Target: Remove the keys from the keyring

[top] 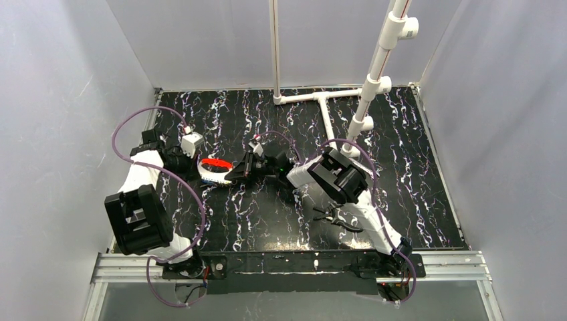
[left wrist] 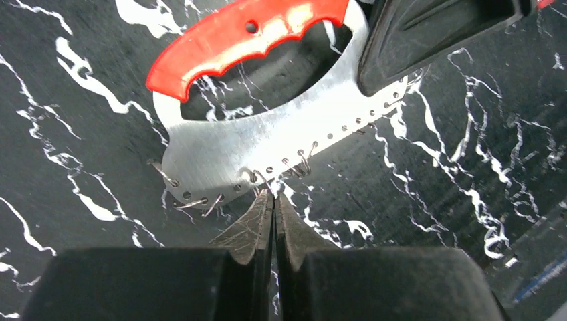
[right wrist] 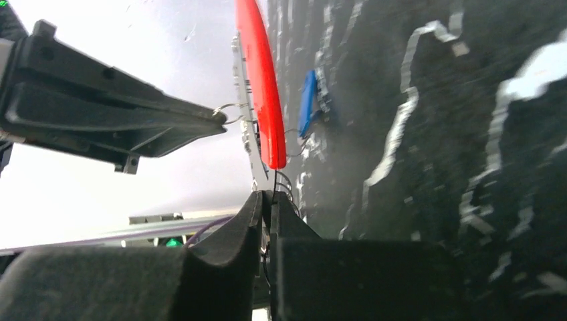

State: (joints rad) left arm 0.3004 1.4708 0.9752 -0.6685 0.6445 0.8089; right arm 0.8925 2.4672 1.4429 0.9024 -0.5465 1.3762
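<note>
Black and pressed together, the fingers of the left claw (left wrist: 273, 200) meet at the holed rim of the keyring (left wrist: 267, 134). They seem to be nipping one thin wire loop (left wrist: 258, 179) that hangs from a hole there, though the pinch itself is too small to be sure of. The right claw (right wrist: 269, 198) is likewise closed, clamped on the far end of the steel plate below the red grip (left wrist: 234, 37). So the keyring is stretched between the two claws near the left arm, and I cannot tell whether it touches the bench (left wrist: 468, 200). The likeliest trouble is the loop: it is slim and springy, and a pull could let it slide out of the pads, or bend it open instead of threading it off. A harder pull may do worse, since the right claw holds only one end of the plate, which could pivot or be dragged free. The blue thing lies loose on the bench, off the plate, at the edge of the left camera's sight.
</note>
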